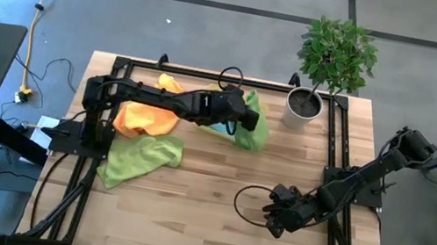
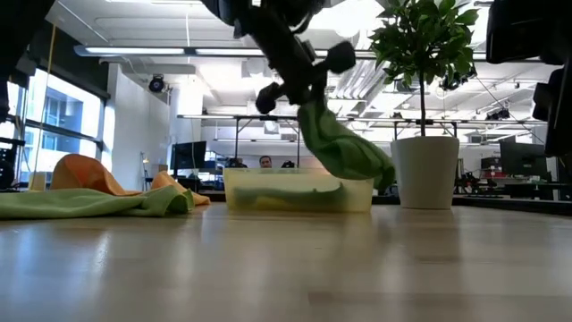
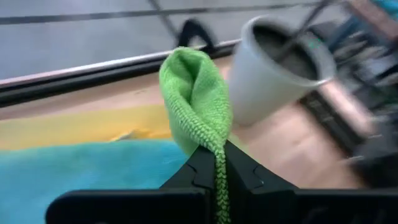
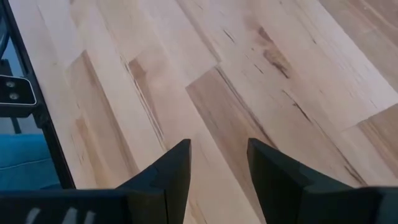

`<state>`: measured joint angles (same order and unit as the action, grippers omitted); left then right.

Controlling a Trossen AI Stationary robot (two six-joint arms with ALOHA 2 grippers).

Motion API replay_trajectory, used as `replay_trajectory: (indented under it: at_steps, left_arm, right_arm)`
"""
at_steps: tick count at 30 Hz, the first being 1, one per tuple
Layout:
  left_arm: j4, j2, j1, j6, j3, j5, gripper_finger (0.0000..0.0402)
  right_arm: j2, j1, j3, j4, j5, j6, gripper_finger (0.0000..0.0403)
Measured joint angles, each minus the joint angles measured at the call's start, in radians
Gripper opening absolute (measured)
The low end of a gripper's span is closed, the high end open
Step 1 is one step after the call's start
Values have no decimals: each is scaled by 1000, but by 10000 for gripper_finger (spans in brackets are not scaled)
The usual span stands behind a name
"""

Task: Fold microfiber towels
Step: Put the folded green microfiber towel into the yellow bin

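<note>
Currently my left gripper (image 3: pixel 219 163) pinches green towel (image 3: pixel 196 93) edge thinly; swinging could snag pot (image 3: pixel 273 74); right gripper (image 4: pixel 217 163) spread.

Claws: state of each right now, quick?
Left claw: shut on a light green towel, lifted above the tray.
Right claw: open, empty, over bare table.

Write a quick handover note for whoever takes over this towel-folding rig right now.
Left tool: shut on a light green towel, lifted above the tray near the plant pot.
Right tool: open, empty, over bare wood at the table's right side.
Second green towel and orange towel lie crumpled at the left.
Done: no towel visibly folded.
Left: lay out and fold every towel.
</note>
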<state>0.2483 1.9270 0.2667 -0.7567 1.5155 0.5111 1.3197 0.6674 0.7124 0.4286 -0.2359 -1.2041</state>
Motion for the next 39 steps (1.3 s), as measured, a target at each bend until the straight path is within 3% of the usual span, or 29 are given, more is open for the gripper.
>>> replay_trajectory:
  at_steps: [14,23,39]
  left_arm:
    - [62,139,22,-15,0,100,3]
    - [231,140,25,119,0,217,10]
    - [452,137,19,123,0,320,18]
  right_arm:
    - [0,0,0,0,0,-3,149]
    - [0,0,0,0,0,-2,149]
    - [0,0,0,4,-1,0,149]
